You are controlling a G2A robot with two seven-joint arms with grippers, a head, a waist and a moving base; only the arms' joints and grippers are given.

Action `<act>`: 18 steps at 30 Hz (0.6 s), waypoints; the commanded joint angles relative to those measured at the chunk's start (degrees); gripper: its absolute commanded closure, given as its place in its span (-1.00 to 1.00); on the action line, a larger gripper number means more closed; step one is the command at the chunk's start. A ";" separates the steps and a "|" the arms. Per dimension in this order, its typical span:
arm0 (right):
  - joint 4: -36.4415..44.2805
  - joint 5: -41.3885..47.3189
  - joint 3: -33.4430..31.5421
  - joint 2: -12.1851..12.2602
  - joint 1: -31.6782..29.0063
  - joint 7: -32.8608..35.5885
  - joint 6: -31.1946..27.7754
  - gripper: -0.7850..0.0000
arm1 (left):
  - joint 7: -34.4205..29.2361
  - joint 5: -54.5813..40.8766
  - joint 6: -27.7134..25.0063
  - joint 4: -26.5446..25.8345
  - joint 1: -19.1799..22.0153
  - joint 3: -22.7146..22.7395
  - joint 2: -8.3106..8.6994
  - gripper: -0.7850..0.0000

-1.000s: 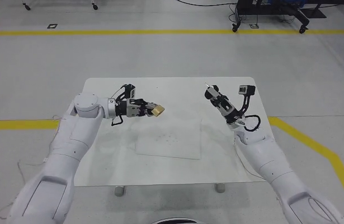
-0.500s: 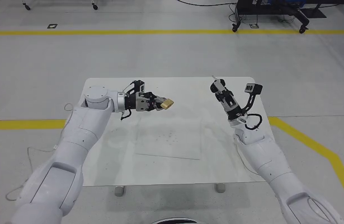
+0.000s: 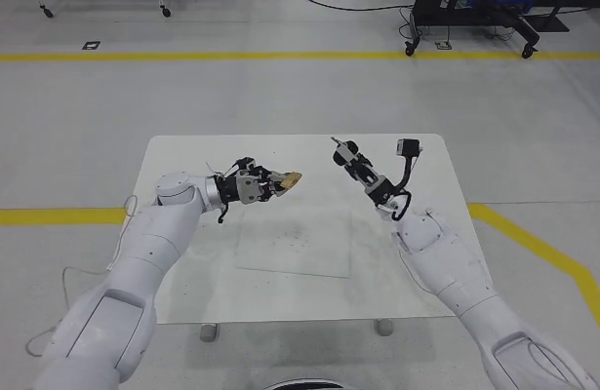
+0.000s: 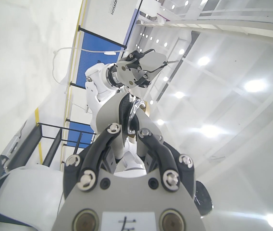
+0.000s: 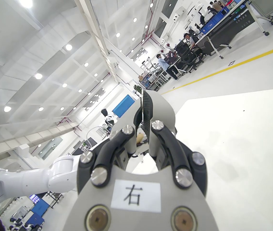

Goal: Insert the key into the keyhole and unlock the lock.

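Observation:
In the top view my left gripper (image 3: 272,183) is held above the table's middle back, shut on a brass padlock (image 3: 291,179) that points to the right. The left wrist view has the left gripper (image 4: 133,108) clamped on the padlock's silver shackle (image 4: 136,105), with the brass body (image 4: 147,108) just beyond. A short gap to the right, my right gripper (image 3: 340,151) faces the padlock, shut on a thin key (image 4: 174,61). From the right wrist, the right gripper (image 5: 144,100) has its pads pressed together, and the padlock (image 5: 139,137) shows beyond them.
The white table (image 3: 407,283) carries a thin translucent mat (image 3: 295,239) at its centre. Both grippers hang above the table's back half. Yellow floor lines run behind and beside the table.
My right gripper has swung left toward the padlock, closing about half of the gap. The left gripper first carried the padlock up and right, then held almost still.

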State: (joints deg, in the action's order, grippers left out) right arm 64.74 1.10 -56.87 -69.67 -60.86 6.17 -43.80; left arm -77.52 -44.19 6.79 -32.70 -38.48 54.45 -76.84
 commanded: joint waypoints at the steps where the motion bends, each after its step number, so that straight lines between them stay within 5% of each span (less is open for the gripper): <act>1: 1.11 -2.32 0.14 -0.08 -0.18 0.36 0.31 1.00 | -0.18 -0.15 -1.48 1.46 0.54 -0.48 -0.54 1.00; 9: 4.42 -7.95 1.82 -0.96 -0.08 0.31 3.57 1.00 | -1.00 0.50 -5.95 4.51 2.24 -0.98 -1.48 1.00; 18: 5.22 1.57 2.89 -2.03 -1.26 4.23 3.74 1.00 | 2.15 -0.51 -16.03 5.88 2.66 1.67 -1.34 1.00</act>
State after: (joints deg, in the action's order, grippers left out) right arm 69.92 1.76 -54.21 -71.62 -61.96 9.16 -40.39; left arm -75.56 -44.60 -8.82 -26.89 -35.75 55.89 -78.18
